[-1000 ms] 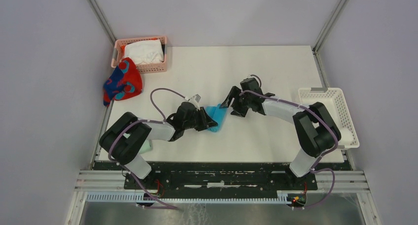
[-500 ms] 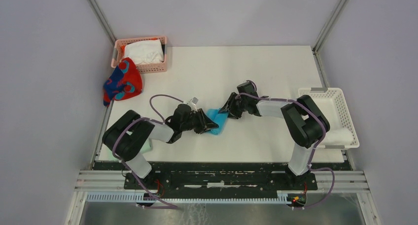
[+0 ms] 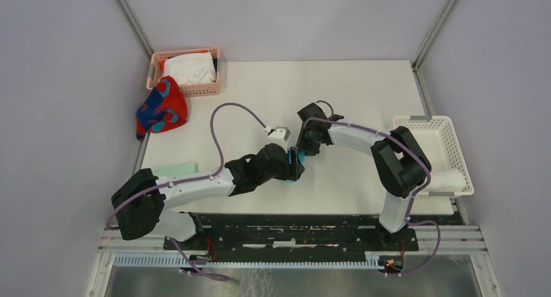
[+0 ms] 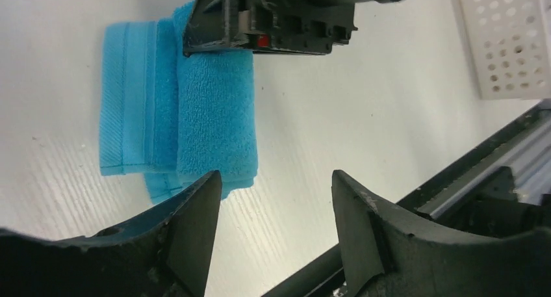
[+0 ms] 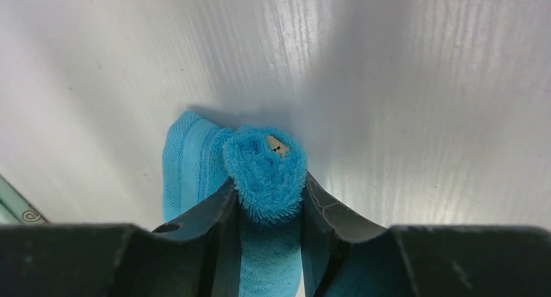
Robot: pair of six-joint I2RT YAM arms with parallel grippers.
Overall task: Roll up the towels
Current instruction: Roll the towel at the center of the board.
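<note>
The turquoise-blue towel [image 4: 214, 115] lies on the white table, one side rolled up and the rest flat [image 4: 130, 128]. My right gripper [image 5: 266, 186] is shut on the end of the rolled part [image 5: 263, 164], one finger on each side. The left gripper [image 4: 274, 175] stands open just off the roll's other end, with nothing between its fingers. In the top view both grippers [image 3: 295, 164] [image 3: 304, 146] meet at the table's middle and nearly hide this towel. The red and dark-blue towel [image 3: 162, 105] lies at the table's left edge. The white towel [image 3: 188, 68] sits in a pink basket [image 3: 153, 69].
A white perforated basket [image 3: 432, 123] stands at the right edge with something white inside. A pale mint-green folded cloth [image 3: 175, 169] lies near the front left. The table's near rail [image 4: 455, 173] runs in front of the left gripper.
My left gripper has opened, let go of the blue towel and risen. My right gripper has come down and shut on the roll. The mint cloth is still partly covered.
</note>
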